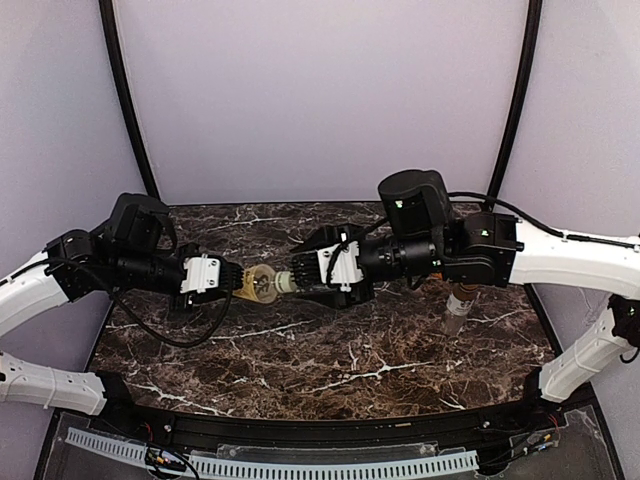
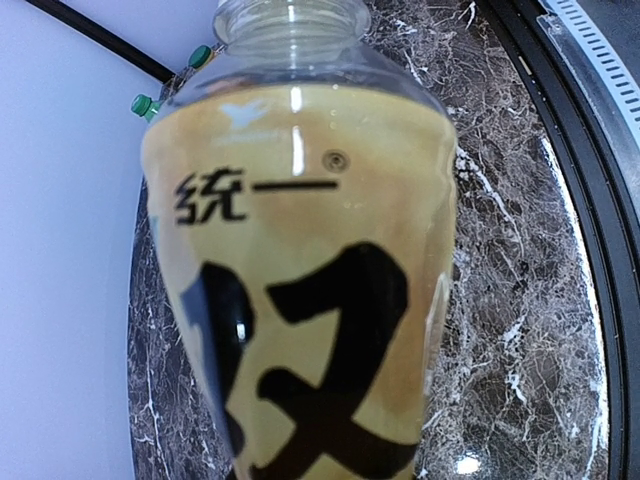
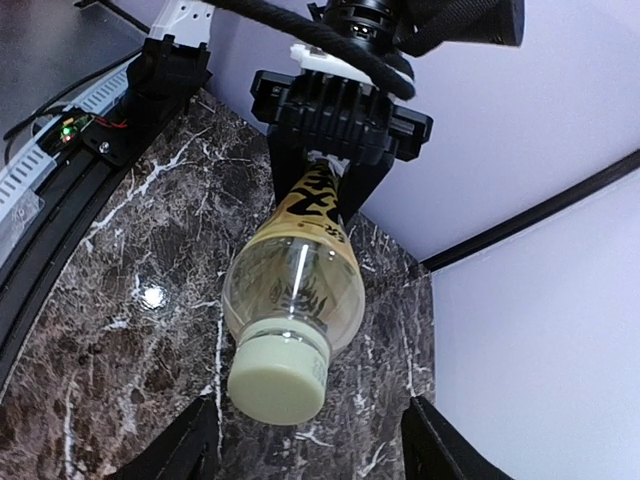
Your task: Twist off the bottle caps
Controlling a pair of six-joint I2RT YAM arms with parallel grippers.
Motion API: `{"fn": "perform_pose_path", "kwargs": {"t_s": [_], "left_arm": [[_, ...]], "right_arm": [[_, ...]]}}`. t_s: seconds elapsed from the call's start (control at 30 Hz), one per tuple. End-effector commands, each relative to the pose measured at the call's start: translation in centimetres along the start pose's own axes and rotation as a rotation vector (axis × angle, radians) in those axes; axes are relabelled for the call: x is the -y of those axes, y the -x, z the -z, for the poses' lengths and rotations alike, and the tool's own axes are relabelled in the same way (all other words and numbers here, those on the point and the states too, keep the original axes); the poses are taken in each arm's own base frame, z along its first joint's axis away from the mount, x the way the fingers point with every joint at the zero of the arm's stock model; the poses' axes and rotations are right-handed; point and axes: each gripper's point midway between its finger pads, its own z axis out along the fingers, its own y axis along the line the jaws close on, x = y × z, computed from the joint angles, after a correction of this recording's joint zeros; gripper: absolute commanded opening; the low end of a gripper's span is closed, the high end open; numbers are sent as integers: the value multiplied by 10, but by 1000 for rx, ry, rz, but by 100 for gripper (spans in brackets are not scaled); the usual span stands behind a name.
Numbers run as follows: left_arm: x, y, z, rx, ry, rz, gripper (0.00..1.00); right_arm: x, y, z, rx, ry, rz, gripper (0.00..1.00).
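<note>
Jaws of our left gripper (image 3: 325, 195) pinch the bottle (image 3: 295, 275), which we judge slick and squashy; our right gripper (image 3: 315, 445) stands open about its stiffer cap (image 3: 278, 378).

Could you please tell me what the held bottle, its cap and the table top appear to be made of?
Bottle: clear glossy plastic, probably; the shoulder is see-through and highlights streak it.
Cap: pale matte plastic, seemingly; dull, even surface.
Table top: polished dark marble or imitation; white veins, lamp reflection.

1. The bottle (image 3: 300, 270) was clear, had a yellow label and bore black printed characters.
2. Its cap (image 3: 277, 378) was pale cream.
3. The worktop (image 1: 350, 360) was dark brown marble, veined white.
</note>
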Motion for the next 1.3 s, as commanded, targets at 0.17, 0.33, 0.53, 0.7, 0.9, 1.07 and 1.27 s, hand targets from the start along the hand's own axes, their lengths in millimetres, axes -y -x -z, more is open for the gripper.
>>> {"fn": "perform_pose_path", "kwargs": {"t_s": [0.17, 0.33, 0.53, 0.7, 0.9, 1.07, 1.27], "left_arm": [[-50, 1, 9, -22, 248, 38, 23], [-97, -7, 17, -85, 524, -24, 24], [-119, -13, 22, -148, 668, -113, 24], [-121, -12, 24, -145, 693, -126, 24], [-119, -13, 23, -145, 687, -131, 24], [-118, -11, 22, -140, 681, -140, 24], [-117, -10, 23, -138, 680, -148, 24]], "right_arm": [[58, 13, 19, 62, -176, -495, 98], [108, -10, 20, 103, -217, -1074, 99], [118, -14, 2, 151, -143, -1364, 97], [118, -12, -9, 156, -105, -1399, 86], [115, -12, -14, 170, -81, -1398, 61], [115, -15, -17, 169, -78, -1400, 44], [114, -20, -22, 160, -71, -1407, 36]]}}
